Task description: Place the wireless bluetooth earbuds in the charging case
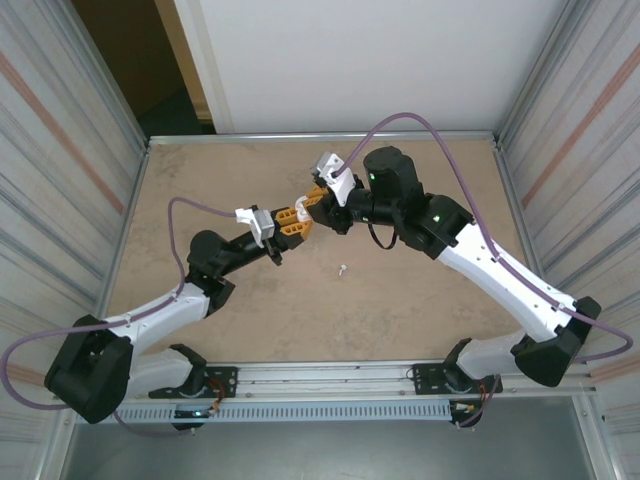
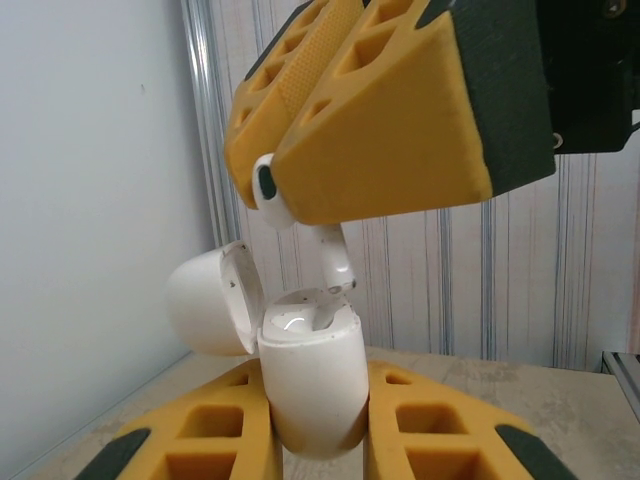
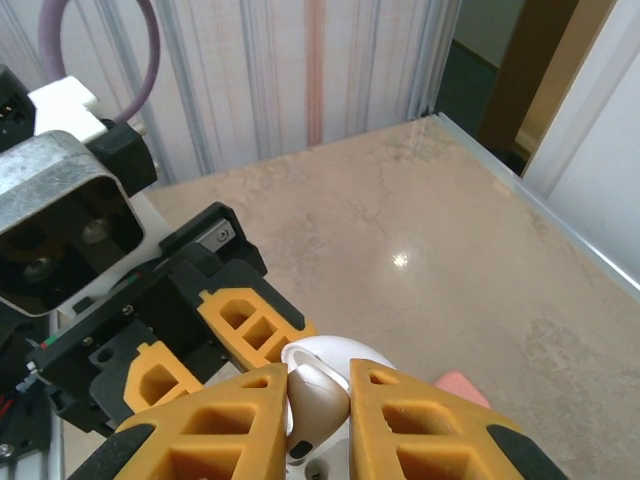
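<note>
**Nearly in: white bud at the mouth of the open case**

- Worktop (image 1: 200, 180): tan, walled on three sides. Both arms meet over its middle, around the charging case (image 2: 312, 375).
- Left pincer (image 1: 297, 222): clenched on the case body from both sides, holding it upright.
- Lid (image 2: 205, 305): swung back, clear of the opening.
- Right pincer (image 3: 318, 390): directly above the case, clamped on the head of a white earbud (image 2: 332, 250). The stem points down and slightly tilted, its tip just at the case rim.
- Progress, as I judge it: this bud is aligned but not seated. The last short push down remains. Cannot tell whether anything already sits inside.
- A second white earbud (image 1: 342, 269) lies loose on the worktop, near the case on the arm-base side. It is not yet fetched.
- A pink object (image 3: 460, 385) lies beside the case, half hidden. Cannot tell what it is.
- In the way: the stem's tilt could catch the rim.
</note>
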Action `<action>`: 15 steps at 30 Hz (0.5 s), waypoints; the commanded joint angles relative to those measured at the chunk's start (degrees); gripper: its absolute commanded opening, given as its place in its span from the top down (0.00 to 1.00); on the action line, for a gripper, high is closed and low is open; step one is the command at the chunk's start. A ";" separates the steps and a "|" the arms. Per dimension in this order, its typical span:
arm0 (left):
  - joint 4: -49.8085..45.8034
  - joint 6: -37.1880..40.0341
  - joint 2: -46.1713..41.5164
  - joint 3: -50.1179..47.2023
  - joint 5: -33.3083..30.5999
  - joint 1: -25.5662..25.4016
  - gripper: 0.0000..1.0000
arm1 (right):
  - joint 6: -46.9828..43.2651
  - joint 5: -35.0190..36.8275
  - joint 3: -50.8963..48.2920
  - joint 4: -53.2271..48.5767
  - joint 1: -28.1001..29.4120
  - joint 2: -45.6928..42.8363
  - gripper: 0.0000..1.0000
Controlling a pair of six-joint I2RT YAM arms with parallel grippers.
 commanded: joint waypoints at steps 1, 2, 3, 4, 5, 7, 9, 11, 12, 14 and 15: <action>2.34 -0.55 -0.22 1.59 1.18 -0.26 1.00 | -0.99 0.82 1.68 0.71 0.48 0.50 0.81; 2.34 -0.57 -0.16 1.60 1.14 -0.25 1.00 | -0.94 0.83 1.58 0.71 0.41 0.57 0.81; 2.34 -0.53 -0.25 1.59 1.08 -0.24 1.00 | -1.01 0.89 1.46 0.71 0.40 0.53 0.81; 2.34 -0.58 -0.31 1.57 1.08 -0.28 1.00 | -1.09 1.09 1.39 0.62 0.45 0.61 0.81; 2.29 -0.54 -0.37 1.51 1.09 -0.24 1.00 | -1.13 1.23 1.29 0.56 0.51 0.68 0.81; 2.34 -0.57 -0.42 1.50 1.07 -0.23 1.00 | -1.26 1.57 1.14 0.37 0.51 0.71 0.81; 2.26 -0.56 -0.46 1.51 1.11 -0.24 1.00 | -1.33 1.71 0.95 0.34 0.46 0.70 0.81; 2.28 -0.56 -0.52 1.50 1.07 -0.24 1.00 | -1.50 1.71 0.73 0.26 0.43 0.62 0.81; 2.33 -0.53 -0.56 1.50 1.02 -0.26 1.00 | -1.61 1.70 0.57 0.27 0.45 0.58 0.81; 2.33 -0.59 -0.68 1.49 1.13 -0.27 1.00 | -1.72 1.58 0.30 0.25 0.41 0.60 0.81; 2.26 -0.55 -0.64 1.43 1.10 -0.29 1.00 | -1.86 1.44 0.20 0.23 0.46 0.61 0.81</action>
